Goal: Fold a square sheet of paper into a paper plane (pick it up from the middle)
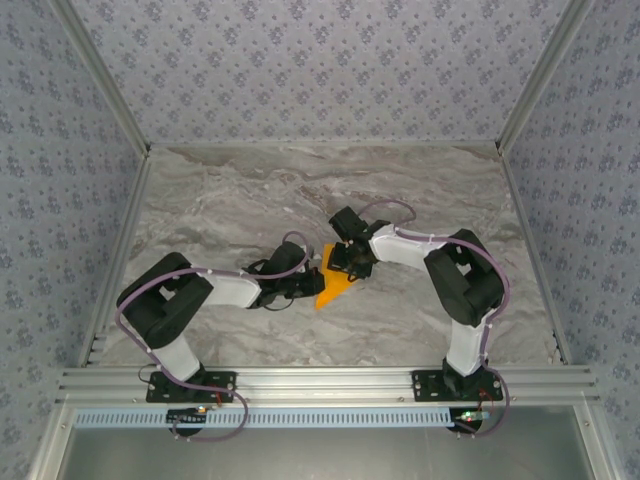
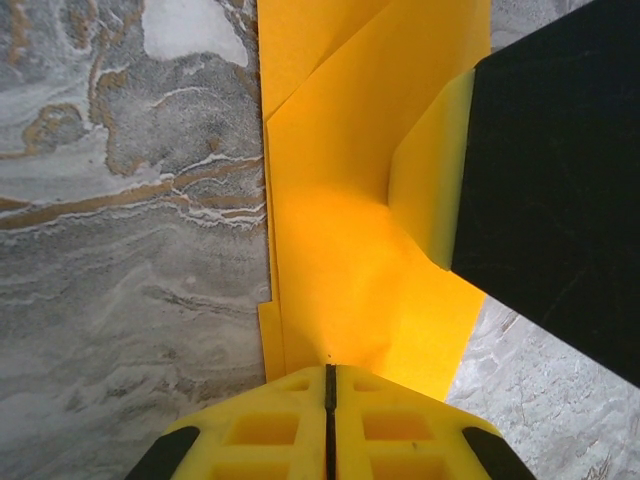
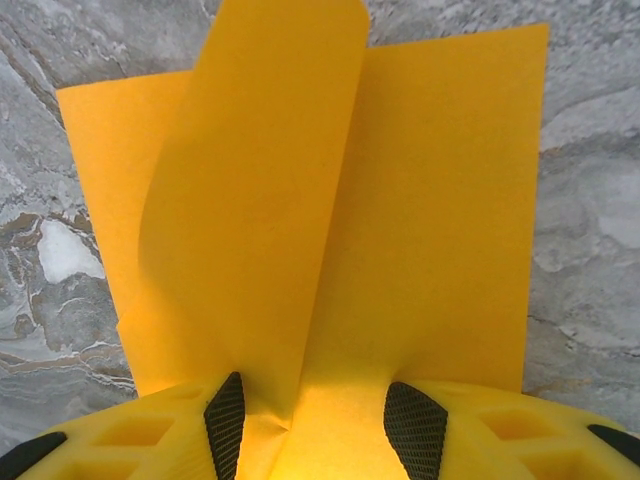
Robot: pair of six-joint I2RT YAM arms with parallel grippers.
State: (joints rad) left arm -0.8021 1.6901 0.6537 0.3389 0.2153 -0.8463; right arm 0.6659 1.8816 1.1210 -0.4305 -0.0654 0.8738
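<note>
The left end effector [image 2: 329,370] is holding its fingers together at the left edge of the orange sheet of paper [image 2: 340,240]. The sheet is lying on the tabletop [image 2: 120,250], its long axis running straight ahead. The right end effector [image 3: 320,415] is standing half apart around a raised flap [image 3: 250,200]. We are seeing no writing.
</note>
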